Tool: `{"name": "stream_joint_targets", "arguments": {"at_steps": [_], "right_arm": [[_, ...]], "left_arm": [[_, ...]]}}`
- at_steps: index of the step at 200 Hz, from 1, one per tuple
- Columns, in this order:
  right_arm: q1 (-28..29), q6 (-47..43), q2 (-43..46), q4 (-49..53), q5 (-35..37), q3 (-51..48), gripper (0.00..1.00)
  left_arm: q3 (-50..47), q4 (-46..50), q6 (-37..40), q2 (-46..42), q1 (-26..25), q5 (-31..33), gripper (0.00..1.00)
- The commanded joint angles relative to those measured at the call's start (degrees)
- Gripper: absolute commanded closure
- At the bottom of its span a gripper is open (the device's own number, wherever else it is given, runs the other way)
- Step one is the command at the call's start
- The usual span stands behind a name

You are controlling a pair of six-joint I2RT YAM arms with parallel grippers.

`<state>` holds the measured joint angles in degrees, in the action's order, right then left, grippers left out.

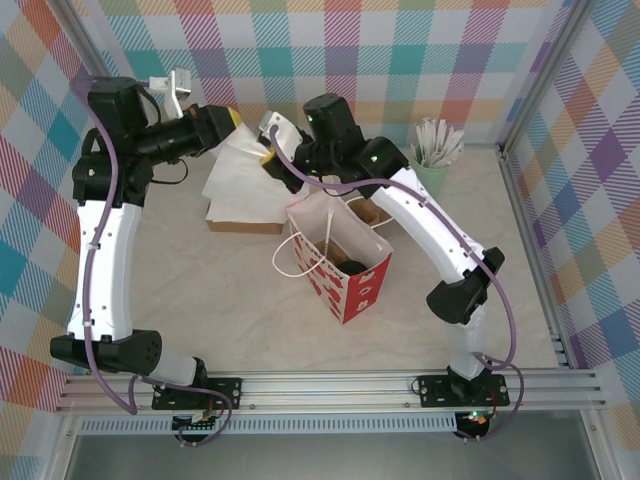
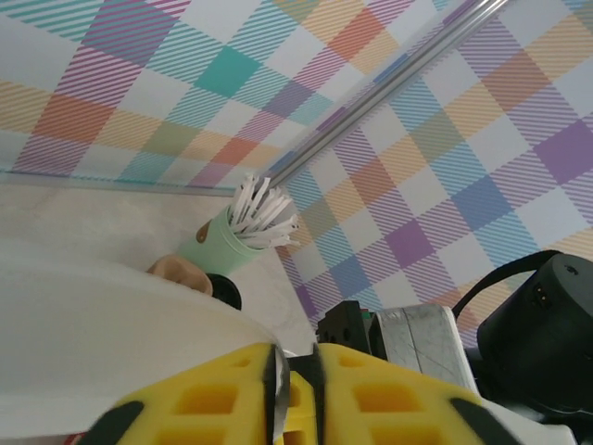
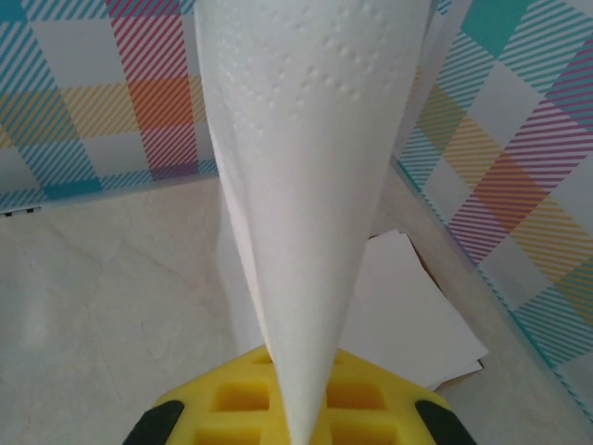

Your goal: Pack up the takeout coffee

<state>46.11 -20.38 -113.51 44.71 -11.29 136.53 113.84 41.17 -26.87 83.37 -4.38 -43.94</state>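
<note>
You have bare table (image 1: 200, 290) left of the red-and-white paper bag (image 1: 350, 285) and in front of it. Behind the bag, the white napkin stack (image 1: 240, 190) and the pale-mint cup of white sticks (image 1: 433, 160) crowd the back. The right arm's white link (image 1: 435, 225) crosses just beside the bag's open mouth.

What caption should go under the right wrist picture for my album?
The right gripper pinches a white napkin, with a pile of napkins on the table behind.

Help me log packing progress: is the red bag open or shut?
Open: in the top view the bag stands upright, its mouth spread wide so the brown inside shows.
</note>
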Motion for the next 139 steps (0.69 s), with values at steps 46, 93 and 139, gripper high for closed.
{"name": "stream_joint_targets", "arguments": {"at_steps": [46,93,139], "right_arm": [[0.1,3.1,10.3,8.4,14.1,7.0,1.0],[0.1,3.8,16.4,13.7,19.1,3.7,1.0],[0.1,8.0,23.2,13.7,16.8,-8.8,1.0]], "left_arm": [[-2.8,-2.8,6.1,-13.4,-0.5,7.8,0.23],[-23.6,-9.4,4.4,-28.0,-0.5,20.0,0.06],[-44.5,-10.7,-1.4,-36.6,-0.5,23.4,0.04]]}}
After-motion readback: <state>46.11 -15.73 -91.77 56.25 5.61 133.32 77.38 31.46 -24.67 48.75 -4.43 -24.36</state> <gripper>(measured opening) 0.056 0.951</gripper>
